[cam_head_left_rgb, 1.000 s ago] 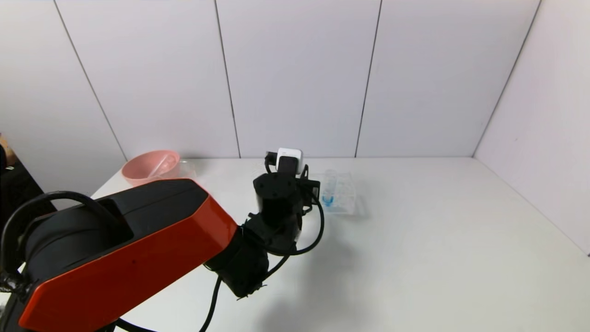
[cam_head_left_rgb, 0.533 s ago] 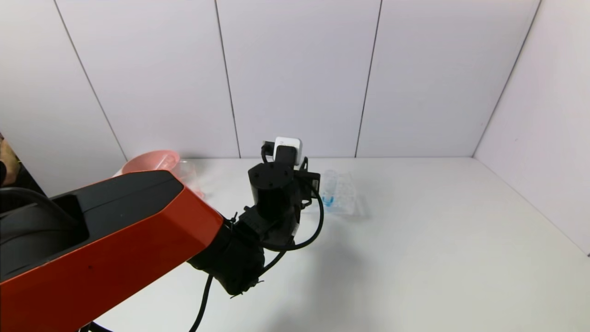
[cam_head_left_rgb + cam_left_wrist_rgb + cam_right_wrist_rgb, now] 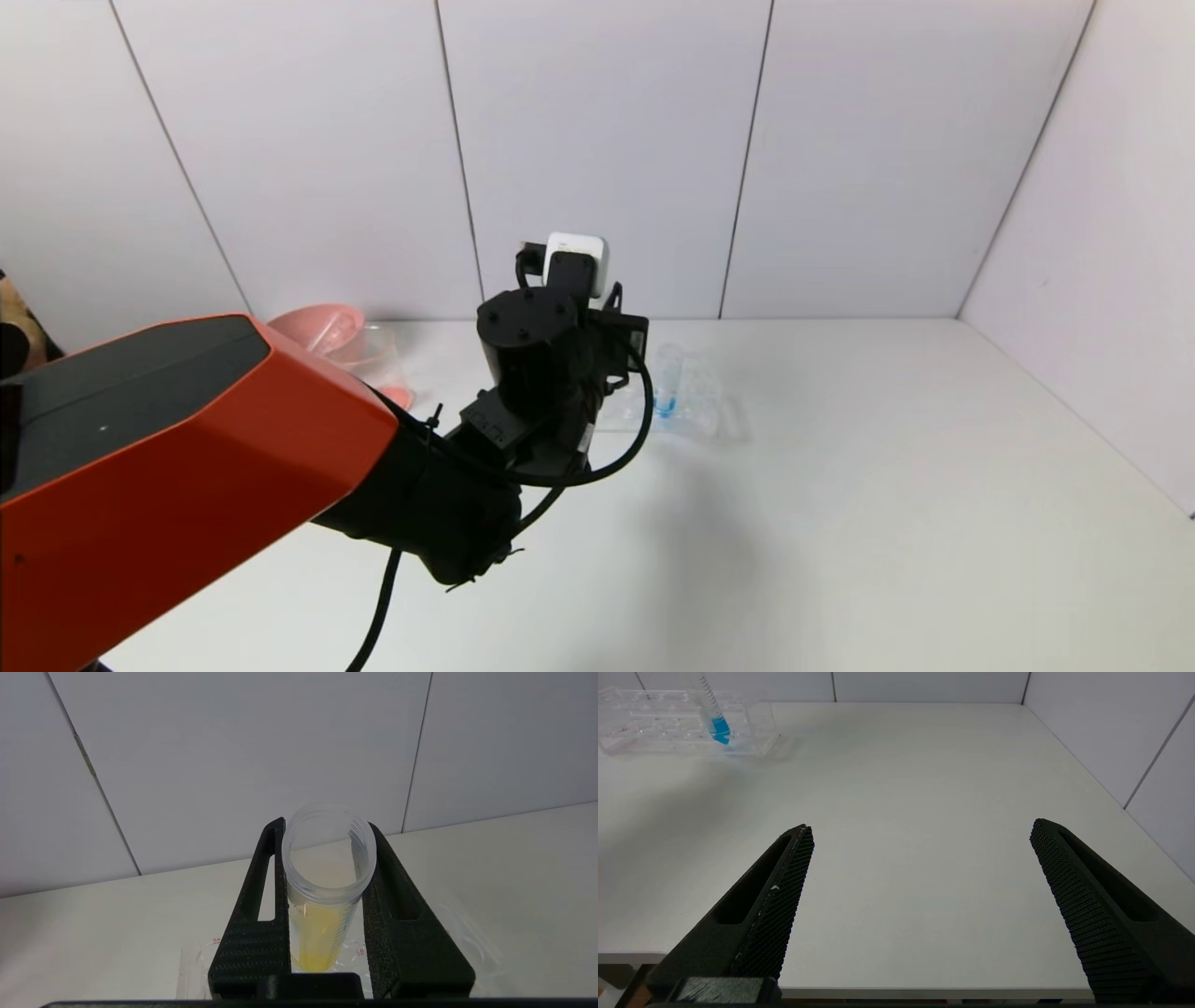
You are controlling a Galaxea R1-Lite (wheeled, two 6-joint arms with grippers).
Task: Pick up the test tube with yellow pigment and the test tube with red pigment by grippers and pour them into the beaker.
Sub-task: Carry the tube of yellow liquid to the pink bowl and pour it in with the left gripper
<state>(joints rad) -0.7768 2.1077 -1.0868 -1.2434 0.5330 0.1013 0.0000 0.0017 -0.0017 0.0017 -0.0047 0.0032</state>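
My left gripper (image 3: 327, 896) is clamped on the test tube with yellow pigment (image 3: 324, 891), mouth up so nothing spills, rack (image 3: 201, 970) below; right gripper (image 3: 920, 905) gapes empty, parked well apart.

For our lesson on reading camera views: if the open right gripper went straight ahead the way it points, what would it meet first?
Probably the white back wall: the right gripper points over bare white table; the clear plastic tube rack lies off to one side, though depth is uncertain.
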